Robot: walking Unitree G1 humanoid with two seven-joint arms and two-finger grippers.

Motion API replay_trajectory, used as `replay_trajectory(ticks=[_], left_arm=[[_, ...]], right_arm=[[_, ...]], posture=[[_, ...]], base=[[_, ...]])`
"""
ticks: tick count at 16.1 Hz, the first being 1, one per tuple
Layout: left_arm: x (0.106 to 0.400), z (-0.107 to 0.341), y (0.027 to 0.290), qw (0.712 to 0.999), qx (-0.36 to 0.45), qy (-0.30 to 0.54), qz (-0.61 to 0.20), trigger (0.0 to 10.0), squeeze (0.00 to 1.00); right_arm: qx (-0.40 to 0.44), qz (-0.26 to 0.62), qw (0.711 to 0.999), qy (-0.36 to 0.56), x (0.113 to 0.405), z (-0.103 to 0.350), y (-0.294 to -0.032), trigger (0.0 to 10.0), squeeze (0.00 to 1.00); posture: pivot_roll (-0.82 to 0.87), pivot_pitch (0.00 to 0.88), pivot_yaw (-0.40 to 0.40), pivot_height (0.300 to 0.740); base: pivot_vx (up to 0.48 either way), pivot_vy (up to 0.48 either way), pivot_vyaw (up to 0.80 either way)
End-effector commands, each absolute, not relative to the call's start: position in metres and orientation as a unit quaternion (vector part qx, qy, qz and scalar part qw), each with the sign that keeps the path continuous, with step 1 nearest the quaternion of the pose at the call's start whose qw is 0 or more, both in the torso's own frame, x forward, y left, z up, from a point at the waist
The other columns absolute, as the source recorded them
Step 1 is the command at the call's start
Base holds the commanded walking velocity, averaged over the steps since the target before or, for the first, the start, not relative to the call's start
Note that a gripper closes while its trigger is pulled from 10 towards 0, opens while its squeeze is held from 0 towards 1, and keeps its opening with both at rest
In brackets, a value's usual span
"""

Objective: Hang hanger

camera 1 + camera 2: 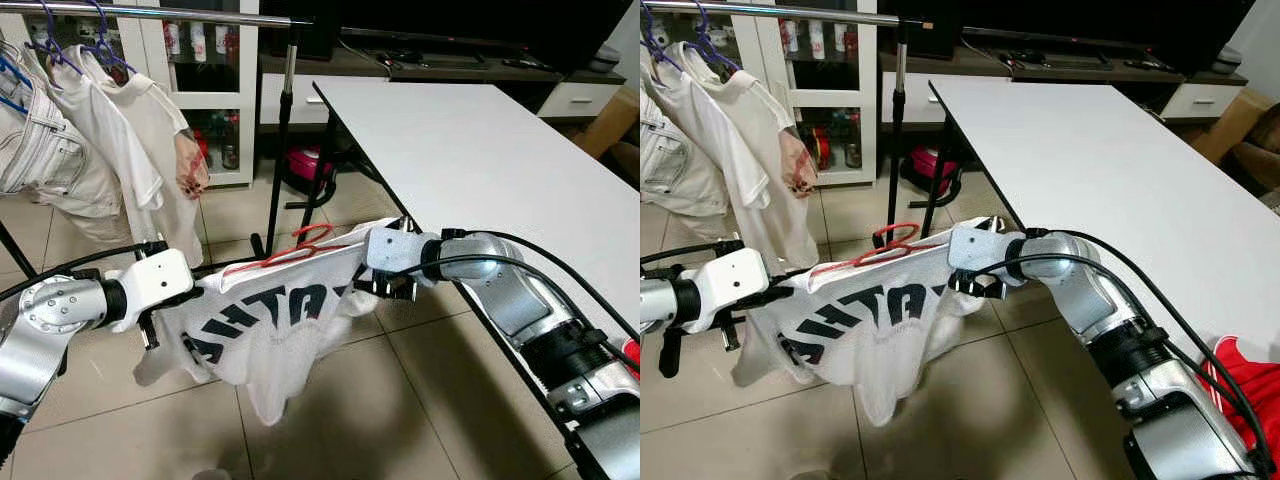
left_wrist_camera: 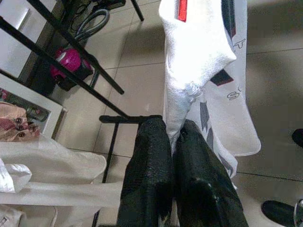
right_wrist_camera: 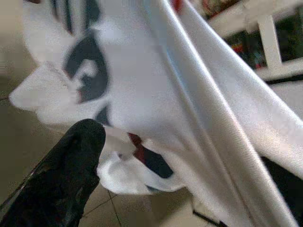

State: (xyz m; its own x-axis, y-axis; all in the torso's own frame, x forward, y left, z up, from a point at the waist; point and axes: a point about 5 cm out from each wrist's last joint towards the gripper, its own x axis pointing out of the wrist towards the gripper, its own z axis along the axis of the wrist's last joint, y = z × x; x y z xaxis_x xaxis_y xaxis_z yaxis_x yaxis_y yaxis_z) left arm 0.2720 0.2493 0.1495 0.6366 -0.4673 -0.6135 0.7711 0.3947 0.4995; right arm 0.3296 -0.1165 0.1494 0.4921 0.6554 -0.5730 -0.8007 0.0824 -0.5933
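A white T-shirt with black letters hangs on a red hanger, stretched between my two grippers above the tiled floor. My left gripper holds the shirt's left end; in the left wrist view its fingers are shut on a fold of the white cloth. At the shirt's right shoulder, next to the table's long edge, my right gripper is pressed into the fabric. One black finger lies against the cloth in the right wrist view; the other is hidden. The hanger's hook points up and back, toward the rail.
A metal clothes rail runs across the upper left, with white garments on blue hangers. Its black post stands just behind the shirt. A long white table fills the right. A pink vacuum sits under it.
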Motion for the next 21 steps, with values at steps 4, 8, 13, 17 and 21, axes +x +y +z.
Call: replay_trajectory(ticks=[4, 8, 13, 17, 21], left_arm=[[0.276, 0.158, 0.261, 0.821, 0.411, 0.192, -0.346, 0.0, 0.00], [0.284, 0.163, 0.267, 0.836, 0.415, 0.186, -0.308, 0.0, 0.00], [0.286, 0.166, 0.274, 0.839, 0.422, 0.187, -0.288, 0.0, 0.00], [0.294, 0.171, 0.270, 0.853, 0.414, 0.165, -0.273, 0.0, 0.00], [0.296, 0.173, 0.268, 0.861, 0.405, 0.150, -0.269, 0.0, 0.00]], right_arm=[[-0.471, 0.531, 0.697, 0.097, 0.317, 0.147, -0.127, 10.0, 0.00], [-0.471, 0.569, 0.670, 0.068, 0.305, 0.154, -0.117, 10.0, 0.00], [-0.482, 0.556, 0.674, 0.067, 0.308, 0.159, -0.124, 10.0, 0.00], [-0.445, 0.570, 0.690, 0.035, 0.304, 0.166, -0.116, 10.0, 0.00], [-0.449, 0.415, 0.791, -0.014, 0.343, 0.191, -0.125, 10.0, 0.00]], posture=[[0.05, 0.000, -0.161, 0.740], [0.05, 0.000, -0.163, 0.740], [0.05, 0.000, -0.162, 0.740], [0.05, 0.000, -0.158, 0.740], [0.04, 0.000, -0.155, 0.740]], base=[[0.000, 0.000, 0.00], [0.000, 0.000, 0.00], [0.000, 0.000, 0.00], [0.000, 0.000, 0.00], [0.000, 0.000, 0.00]])
